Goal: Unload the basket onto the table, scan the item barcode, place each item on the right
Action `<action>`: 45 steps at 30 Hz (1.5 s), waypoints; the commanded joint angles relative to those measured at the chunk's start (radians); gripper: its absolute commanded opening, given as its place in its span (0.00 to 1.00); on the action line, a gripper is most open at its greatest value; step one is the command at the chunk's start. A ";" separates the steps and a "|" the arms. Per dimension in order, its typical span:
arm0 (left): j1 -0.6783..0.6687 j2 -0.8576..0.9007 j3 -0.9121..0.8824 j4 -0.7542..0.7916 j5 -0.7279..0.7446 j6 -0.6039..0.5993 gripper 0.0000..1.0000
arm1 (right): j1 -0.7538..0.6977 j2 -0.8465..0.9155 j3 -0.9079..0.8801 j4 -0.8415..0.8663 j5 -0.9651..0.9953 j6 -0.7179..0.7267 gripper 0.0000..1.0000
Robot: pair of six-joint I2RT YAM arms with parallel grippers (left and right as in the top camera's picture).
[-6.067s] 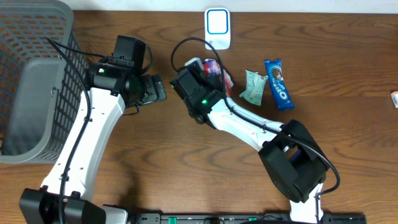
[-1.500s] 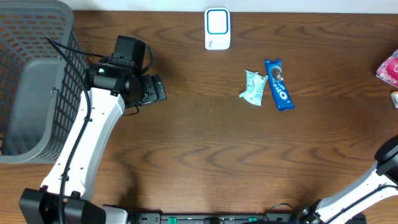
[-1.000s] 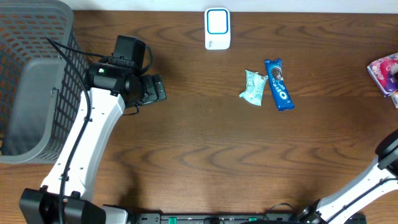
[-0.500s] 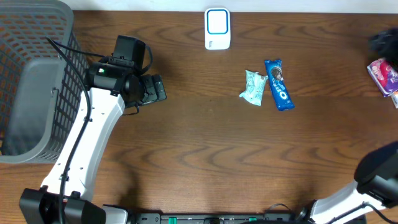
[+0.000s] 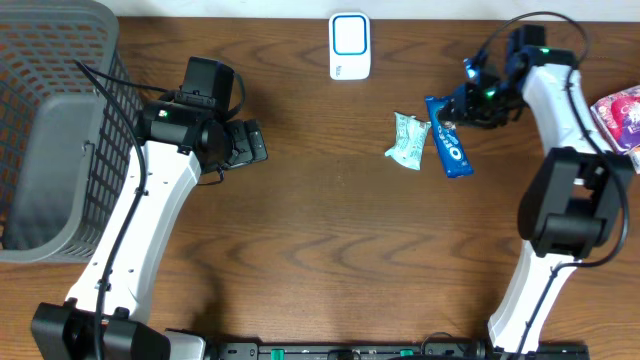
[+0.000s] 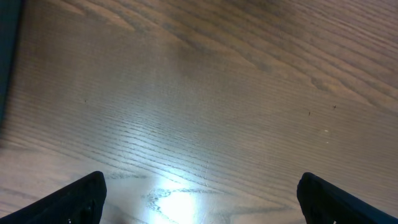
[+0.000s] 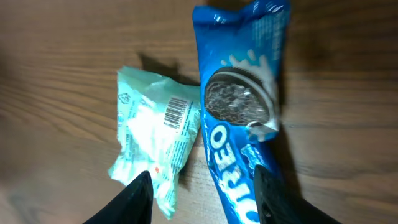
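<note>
the left tool (image 5: 245, 143) hung wide open over the bare counter (image 5: 330, 250), holding nothing, with the grey basket (image 5: 60, 60) on its left. further out, a pale green packet (image 7: 155, 137) lay barcode up just beside a blue cookie pack (image 7: 239, 106). the right tool (image 7: 200, 194) hovered above them, fingers apart, gripping nothing. a pink packet (image 5: 620, 112) lay well apart on the right. the white scanner (image 5: 350, 45) sat at the far edge.

One blue Oreo pack (image 5: 453, 150), one mint-green packet (image 5: 407, 140), one pink packet (image 5: 620, 112), one scanner (image 5: 350, 45), one basket (image 5: 40, 60).
</note>
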 commanded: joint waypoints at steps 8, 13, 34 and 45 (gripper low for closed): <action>0.003 0.002 -0.002 -0.003 -0.013 0.016 0.98 | 0.210 0.000 -0.003 -0.033 0.590 0.126 0.49; 0.003 0.002 -0.002 -0.003 -0.013 0.016 0.98 | 0.257 0.000 -0.010 -0.030 0.747 0.169 0.50; 0.003 0.002 -0.002 -0.003 -0.013 0.017 0.98 | 0.282 -0.002 -0.289 0.203 0.673 0.196 0.02; 0.003 0.002 -0.002 -0.003 -0.013 0.017 0.98 | 0.100 -0.002 -0.105 0.077 -0.195 0.070 0.01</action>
